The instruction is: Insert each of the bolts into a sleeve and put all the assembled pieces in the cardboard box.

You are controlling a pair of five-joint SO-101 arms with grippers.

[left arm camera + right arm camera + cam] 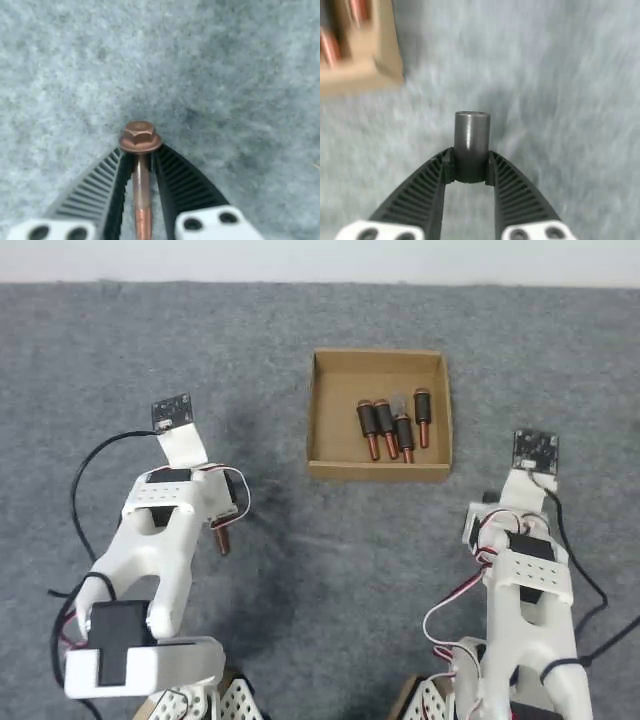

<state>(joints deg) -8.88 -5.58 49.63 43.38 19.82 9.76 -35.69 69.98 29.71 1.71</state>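
Note:
My left gripper (pixel 141 156) is shut on a copper bolt (pixel 140 137); its hex head pokes out past the fingertips, above the grey carpet. From above, that bolt (pixel 222 538) hangs beside the left arm, left of and nearer than the cardboard box (pixel 380 471). A dark grey sleeve (pixel 471 142) stands upright in my right gripper (pixel 470 165), which is shut on its lower part. The right gripper (pixel 487 508) sits right of and nearer than the box. Several assembled pieces (pixel 392 426), each a bolt in a sleeve, lie in the box.
Grey carpet covers the table. A corner of the cardboard box (pixel 365 67) shows beyond the right gripper. Open carpet lies between the two arms, in front of the box. Cables loop beside both arms.

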